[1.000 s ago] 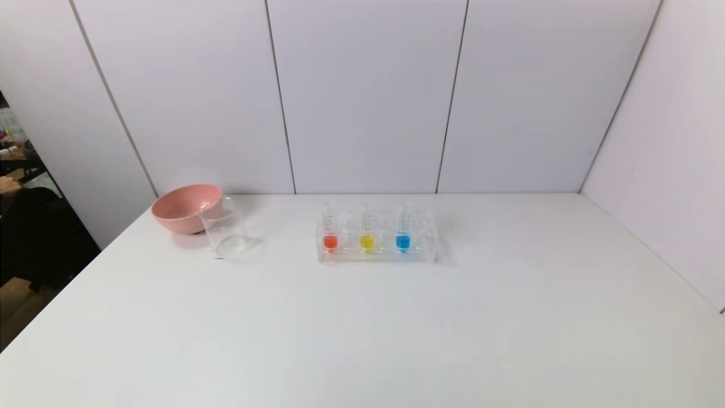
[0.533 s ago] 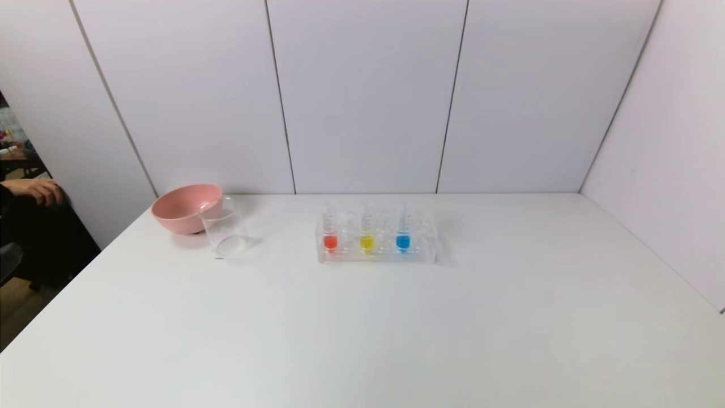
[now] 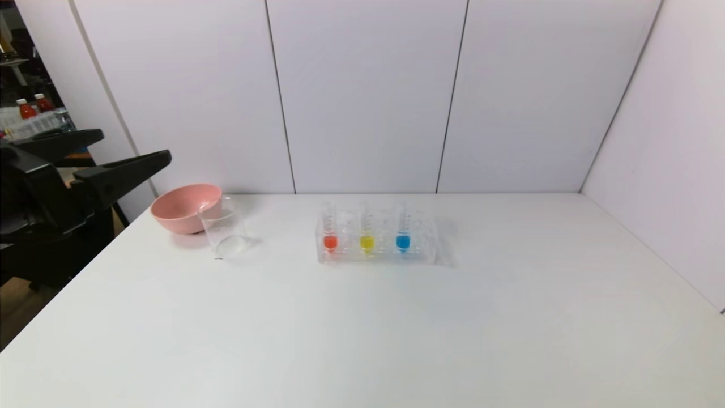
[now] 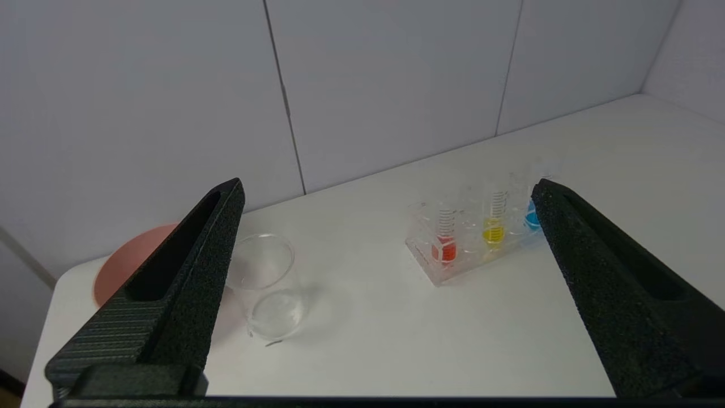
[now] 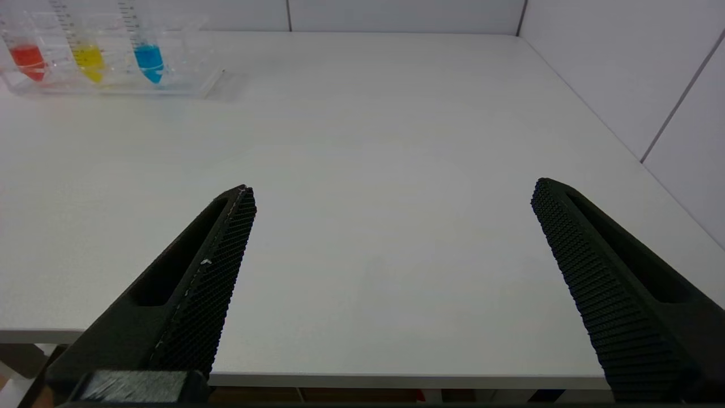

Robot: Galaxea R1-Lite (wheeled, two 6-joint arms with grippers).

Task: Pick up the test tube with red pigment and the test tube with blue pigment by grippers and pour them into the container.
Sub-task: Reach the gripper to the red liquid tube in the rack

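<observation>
A: Where are the hands, and how wide are they?

B: The left hand [image 3: 133,150] hangs in the air off the surface's left edge, higher than the pink bowl [image 3: 184,207] and well apart from it. Its two black fingers [image 4: 192,272] are spread wide with nothing between them and nothing touched. The right hand [image 5: 393,192] shows only in its own wrist view: it sits low at the near edge of the surface, fingers [image 5: 209,272] also spread wide, holding nothing, with bare white top ahead of it.

A: And the surface and the room?

B: A broad white surface [image 3: 396,340] fills most of the head view, closed in by pale panelled walls [image 3: 362,96] at the back and on the right. Past the left edge the room is dark, with some white-capped red bottles [image 3: 31,106] far back.

A: What stands on it, biggest first?

B: The bowl sits at the far left near the back wall. The clear rack [image 3: 376,243] stands near the middle, towards the back. The beaker [image 3: 225,228] stands upright just in front of the bowl on its right side, overlapping its rim in the view; whether they touch I cannot tell.

A: The tubes?

B: All upright in the rack, in one row: the red tube [image 3: 330,229] on the left, the yellow tube [image 3: 367,230] in the middle, the blue tube [image 3: 402,229] on the right, each with colour only in the tip.
</observation>
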